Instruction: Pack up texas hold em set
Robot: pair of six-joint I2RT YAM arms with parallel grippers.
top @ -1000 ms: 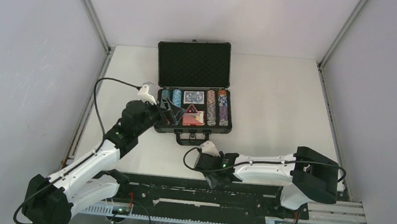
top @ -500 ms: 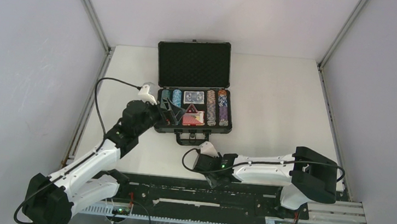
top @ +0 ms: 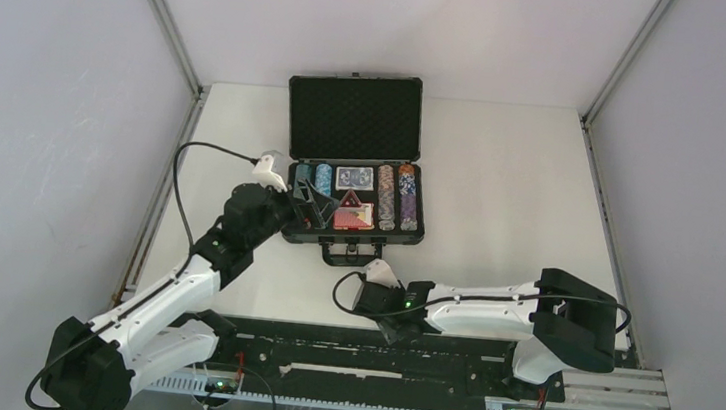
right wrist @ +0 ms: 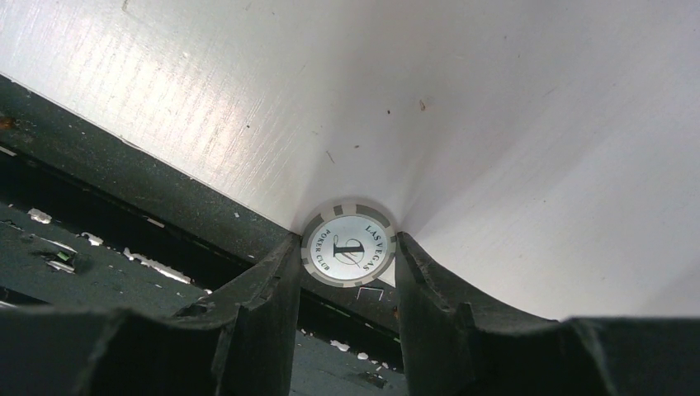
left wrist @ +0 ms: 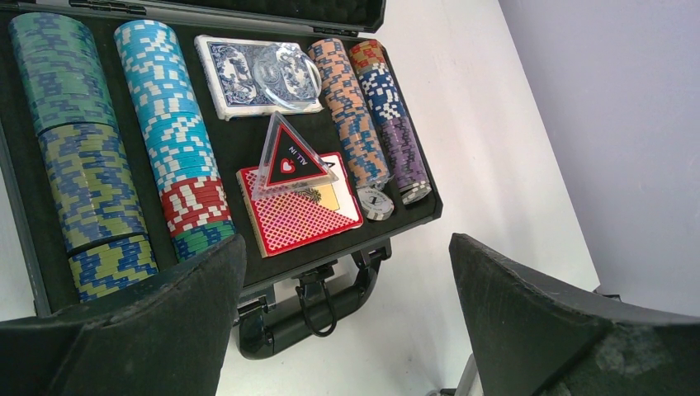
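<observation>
Right gripper (right wrist: 347,246) had narrowed onto the white chip (right wrist: 347,250) (grey-edged, marked Las Vegas Poker Club), pinching it; left gripper (left wrist: 347,243) hung spread over the briefcase (left wrist: 404,224).

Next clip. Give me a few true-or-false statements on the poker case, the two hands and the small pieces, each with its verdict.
1. The case lid stands open. True.
2. The left hand holds the red deck. False: it is open and empty, and the red deck lies in the case.
3. The fingers of the right hand flank a white chip. True.
4. The triangular button lies outside the case. False: it is inside, overlapping the red deck.
</observation>
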